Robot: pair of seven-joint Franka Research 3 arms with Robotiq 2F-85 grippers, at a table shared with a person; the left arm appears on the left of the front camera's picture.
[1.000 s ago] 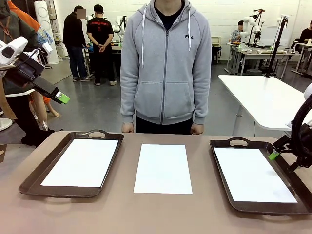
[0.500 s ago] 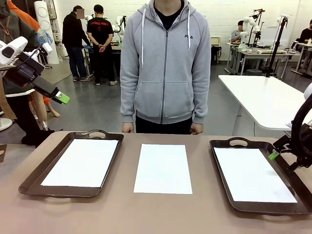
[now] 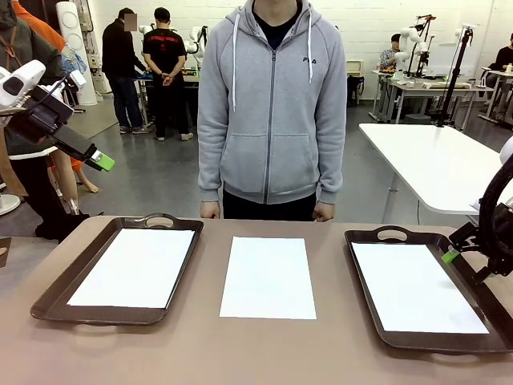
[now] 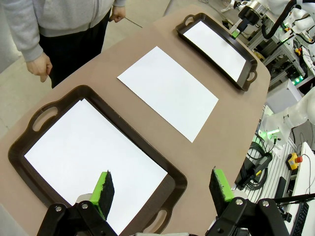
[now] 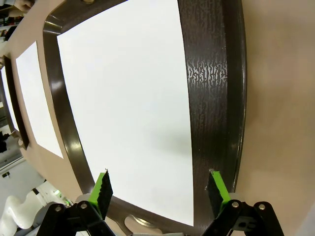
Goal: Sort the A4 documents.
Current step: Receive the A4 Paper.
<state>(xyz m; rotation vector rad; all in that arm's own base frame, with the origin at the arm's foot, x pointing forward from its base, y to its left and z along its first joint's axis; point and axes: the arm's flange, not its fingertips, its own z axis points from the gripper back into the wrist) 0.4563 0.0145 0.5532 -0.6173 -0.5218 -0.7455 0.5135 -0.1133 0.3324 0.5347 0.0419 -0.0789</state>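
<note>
a: how do the grippers stand?

b: the left gripper (image 4: 161, 189) hangs high over the near end of the left tray (image 3: 56, 290), its jaws spread wide with nothing between them. the right gripper (image 5: 161, 192) is just as wide and empty, low over the outer rim of the right tray (image 3: 371, 322).

a: and the a4 documents?

b: three sheets. one sheet (image 3: 134, 267) lies flat in the left tray, one sheet (image 3: 418, 287) in the right tray, and the middle sheet (image 3: 268, 277) lies bare on the table (image 3: 240, 353) between the trays, touching neither.

a: which way do they point?

b: each has its long axis running from the robot's side toward the person (image 3: 272, 108), short edges near and far.

a: room to move?

b: a brown border of tray floor shows round each trayed sheet. bare table lies on both sides of the middle sheet, and the person's hands (image 3: 324, 212) sit at the far edge, apart from it.
</note>
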